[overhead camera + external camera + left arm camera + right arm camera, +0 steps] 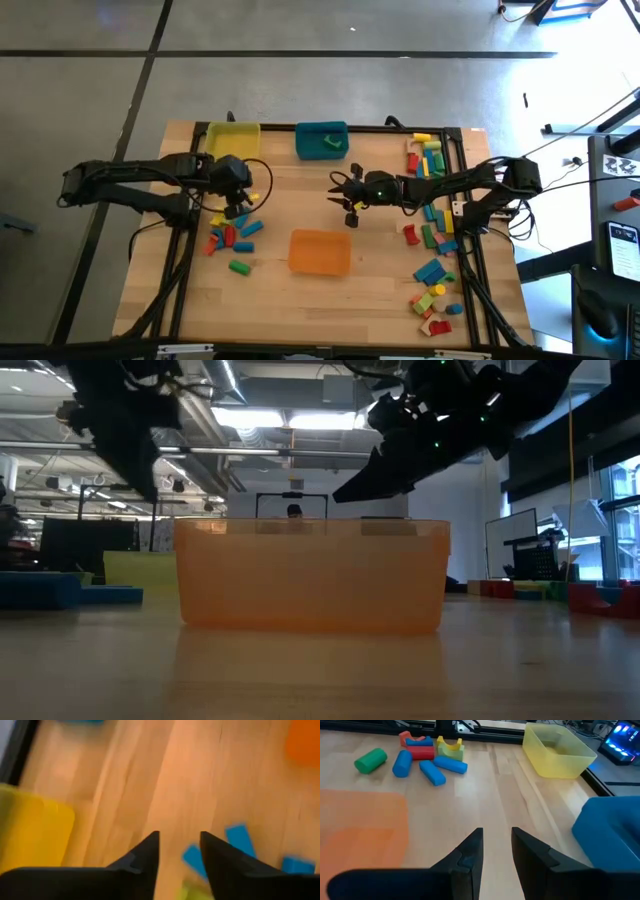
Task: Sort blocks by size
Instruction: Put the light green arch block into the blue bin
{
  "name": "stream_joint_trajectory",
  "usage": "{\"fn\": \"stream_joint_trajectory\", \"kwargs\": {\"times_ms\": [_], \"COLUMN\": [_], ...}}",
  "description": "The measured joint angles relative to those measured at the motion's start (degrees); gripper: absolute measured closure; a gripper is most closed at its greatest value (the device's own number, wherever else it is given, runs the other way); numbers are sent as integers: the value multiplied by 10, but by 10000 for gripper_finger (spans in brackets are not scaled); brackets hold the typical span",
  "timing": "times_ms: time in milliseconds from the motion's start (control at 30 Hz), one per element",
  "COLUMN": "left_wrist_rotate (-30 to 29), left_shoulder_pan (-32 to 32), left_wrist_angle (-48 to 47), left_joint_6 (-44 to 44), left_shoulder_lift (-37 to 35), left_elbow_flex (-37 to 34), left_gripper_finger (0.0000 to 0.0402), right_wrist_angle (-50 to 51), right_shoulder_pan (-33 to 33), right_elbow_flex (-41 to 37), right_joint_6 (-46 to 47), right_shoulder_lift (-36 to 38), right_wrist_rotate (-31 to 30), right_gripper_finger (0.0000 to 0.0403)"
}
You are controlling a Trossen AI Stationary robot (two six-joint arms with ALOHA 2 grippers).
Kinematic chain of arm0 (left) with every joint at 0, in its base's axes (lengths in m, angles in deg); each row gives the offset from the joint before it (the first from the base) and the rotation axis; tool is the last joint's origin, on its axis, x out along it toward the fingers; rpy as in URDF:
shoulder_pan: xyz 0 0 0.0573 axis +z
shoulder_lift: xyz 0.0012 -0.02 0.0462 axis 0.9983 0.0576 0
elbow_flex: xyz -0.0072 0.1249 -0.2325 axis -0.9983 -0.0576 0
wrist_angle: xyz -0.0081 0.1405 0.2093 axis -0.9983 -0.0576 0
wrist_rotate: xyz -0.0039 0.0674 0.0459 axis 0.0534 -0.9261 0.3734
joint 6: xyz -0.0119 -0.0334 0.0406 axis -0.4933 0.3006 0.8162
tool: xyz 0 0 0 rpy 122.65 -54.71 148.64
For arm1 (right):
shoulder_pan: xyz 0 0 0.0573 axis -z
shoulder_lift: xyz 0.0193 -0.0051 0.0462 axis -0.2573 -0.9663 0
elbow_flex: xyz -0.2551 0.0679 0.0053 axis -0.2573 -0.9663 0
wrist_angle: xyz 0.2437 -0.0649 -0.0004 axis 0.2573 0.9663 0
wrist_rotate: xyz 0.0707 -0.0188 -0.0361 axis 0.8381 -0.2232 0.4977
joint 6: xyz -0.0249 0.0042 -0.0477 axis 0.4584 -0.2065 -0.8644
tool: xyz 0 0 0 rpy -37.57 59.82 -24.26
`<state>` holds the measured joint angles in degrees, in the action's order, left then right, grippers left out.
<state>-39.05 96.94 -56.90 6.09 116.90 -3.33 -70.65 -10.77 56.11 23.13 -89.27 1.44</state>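
Small coloured blocks lie on the table in a left cluster [235, 232] and in groups along the right side [432, 230]. My left gripper [238, 206] hangs open over the left cluster, between the yellow bin [232, 138] and the blocks; in the left wrist view its fingers [180, 837] have nothing between them, and blue blocks [242, 839] lie below. My right gripper [342, 195] hovers open over bare table between the teal bin [322, 140] and the orange bin [320, 250]. Its fingers [497, 831] are empty and point toward the left cluster [432, 762].
A green piece [333, 143] lies in the teal bin. More blocks lie at the far right [425, 155] and near right [435, 298]. In the low view the orange bin [312, 575] stands in front, both arms above it. A black frame edges the table's sides.
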Motion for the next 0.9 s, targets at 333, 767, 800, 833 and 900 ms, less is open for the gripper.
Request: {"fn": "stream_joint_trajectory", "kwargs": {"times_ms": [333, 767, 800, 833, 900], "left_wrist_rotate": [11, 13, 16, 23, 34], "left_shoulder_pan": [-5, 10, 12, 14, 17], "left_wrist_angle": [-59, -64, -64, -65, -66], "left_joint_6": [6, 9, 13, 17, 22], "left_shoulder_lift": [76, 203, 210, 217, 230], "left_elbow_flex": [-8, -8, -8, -8, -8], "left_gripper_finger": [210, 231, 231, 231, 231], "right_wrist_angle": [0, 16, 16, 17, 19], "right_shoulder_pan": [0, 0, 0, 0, 0], "right_elbow_flex": [0, 0, 0, 0, 0], "right_joint_6": [5, 14, 14, 14, 14], "right_shoulder_lift": [0, -1, -1, -1, -1], "right_wrist_rotate": [0, 0, 0, 0, 0], "right_gripper_finger": [304, 304, 304, 304, 304]}}
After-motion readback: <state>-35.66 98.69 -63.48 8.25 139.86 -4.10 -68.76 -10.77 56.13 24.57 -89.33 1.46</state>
